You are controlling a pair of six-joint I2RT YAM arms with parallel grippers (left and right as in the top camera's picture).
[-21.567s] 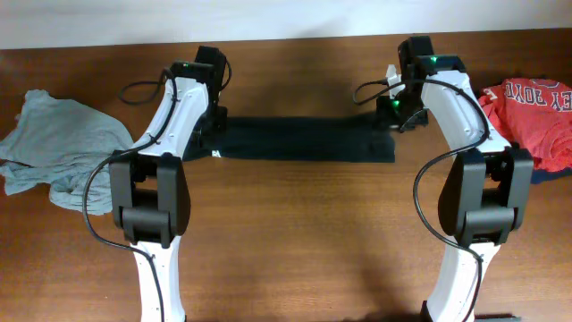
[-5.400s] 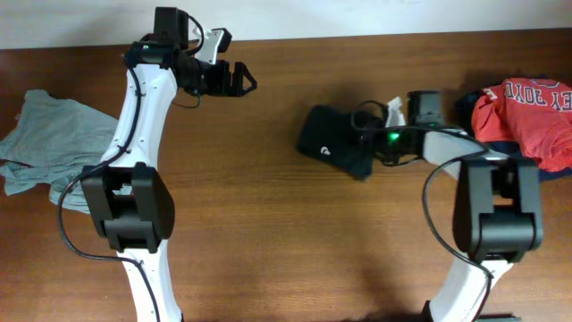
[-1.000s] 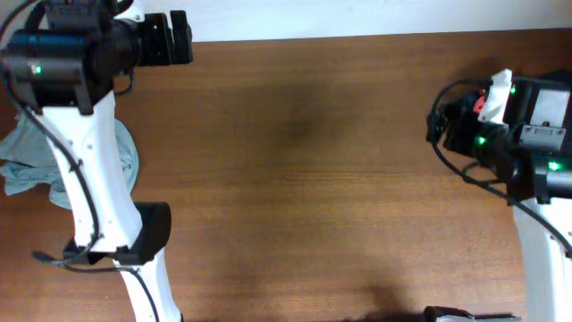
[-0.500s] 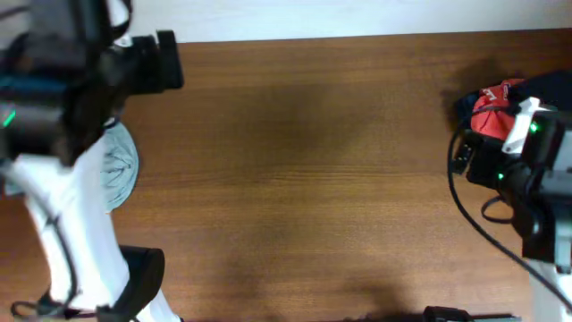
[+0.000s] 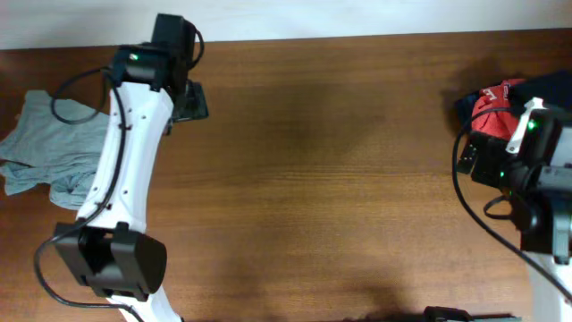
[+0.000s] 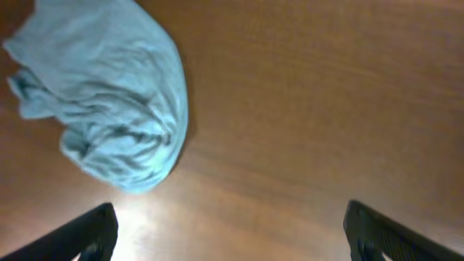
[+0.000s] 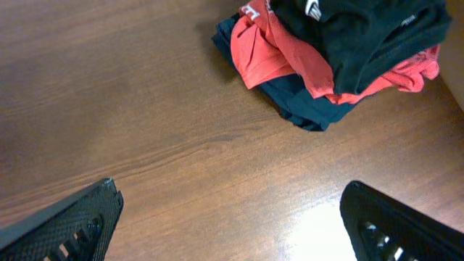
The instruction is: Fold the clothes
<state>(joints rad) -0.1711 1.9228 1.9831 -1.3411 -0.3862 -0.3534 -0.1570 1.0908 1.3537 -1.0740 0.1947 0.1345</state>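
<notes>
Black T-shirt lies at the far right end of the tabletop, gathered into a compact bundle. A small white mark shows on its upper fabric. The black T-shirt rests on top of a red shirt, and under the red shirt there is a dark blue garment whose edge comes out toward me. The three pieces make one pile and they touch each other.

My right fingers are wide apart and hold nothing. They hang above bare wood, apart from the pile, which sits ahead of them and to one side.

My left fingers are also spread apart and hold nothing; between them I see only brown wood. A pale grey-blue shirt lies crumpled at the left end of the tabletop, near these fingers but not touching them. It is well apart from the pile on the right.
</notes>
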